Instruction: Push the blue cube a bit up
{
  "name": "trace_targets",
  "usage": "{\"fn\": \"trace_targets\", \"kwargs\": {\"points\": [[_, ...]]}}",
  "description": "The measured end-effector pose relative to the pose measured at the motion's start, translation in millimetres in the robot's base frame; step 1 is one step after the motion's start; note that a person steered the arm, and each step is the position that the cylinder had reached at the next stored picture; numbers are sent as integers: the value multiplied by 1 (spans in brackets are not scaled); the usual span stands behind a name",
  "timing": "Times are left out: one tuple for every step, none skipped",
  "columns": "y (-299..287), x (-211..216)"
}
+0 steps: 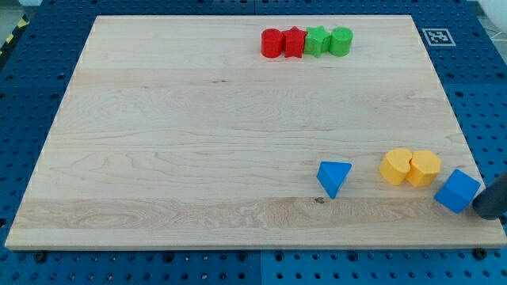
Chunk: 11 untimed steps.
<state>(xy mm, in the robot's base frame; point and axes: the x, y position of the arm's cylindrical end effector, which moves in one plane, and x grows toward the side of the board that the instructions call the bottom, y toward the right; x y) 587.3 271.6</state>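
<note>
The blue cube (457,191) sat near the board's (198,142) bottom right corner, just right of the two touching yellow blocks (409,167). My tip (485,207), a bare rod with no claw to open or close, stood against the cube's lower right side at the board's right edge.

One camera looks steeply down from the near side, taking in the whole wooden board (198,142).
</note>
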Motion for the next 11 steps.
{"fn": "trace_targets", "kwargs": {"points": [[-4,11],[-3,23],[-16,30],[-38,30],[-39,25],[-36,22],[-34,16],[-32,8],[-31,0],[-31,1],[-18,10]]}}
